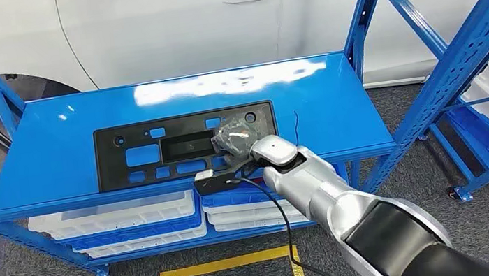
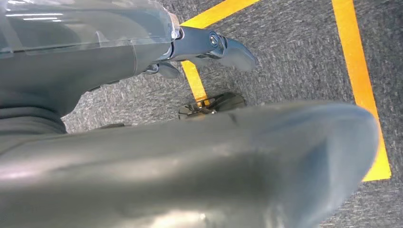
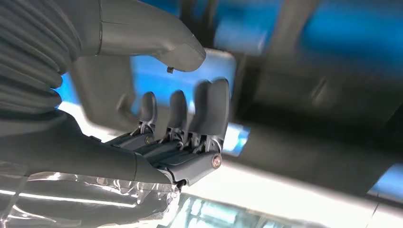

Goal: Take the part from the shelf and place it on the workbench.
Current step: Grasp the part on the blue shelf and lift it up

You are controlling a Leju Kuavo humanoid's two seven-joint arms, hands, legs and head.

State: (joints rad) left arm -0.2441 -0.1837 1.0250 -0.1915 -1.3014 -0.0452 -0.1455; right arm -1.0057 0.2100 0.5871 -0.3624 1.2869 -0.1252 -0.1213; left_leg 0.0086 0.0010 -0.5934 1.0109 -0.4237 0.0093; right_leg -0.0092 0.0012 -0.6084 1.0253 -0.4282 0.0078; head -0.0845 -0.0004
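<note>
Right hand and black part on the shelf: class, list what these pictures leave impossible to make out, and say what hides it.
- Head view: whether the right hand touches the black part; the hand covers that spot.
- Right wrist view: the part's edge beyond the fingers; motion blur smears it.
- Left wrist view: the left hand is partly hidden behind the robot's own body, so how its fingers lie stays unclear.

The blue shelf (image 1: 181,103) is viewed from high up, looking forward and down. The carpeted floor (image 2: 294,61) is faced closely from the left wrist. The shelf is shared, very near and blurred, with the right wrist view.
</note>
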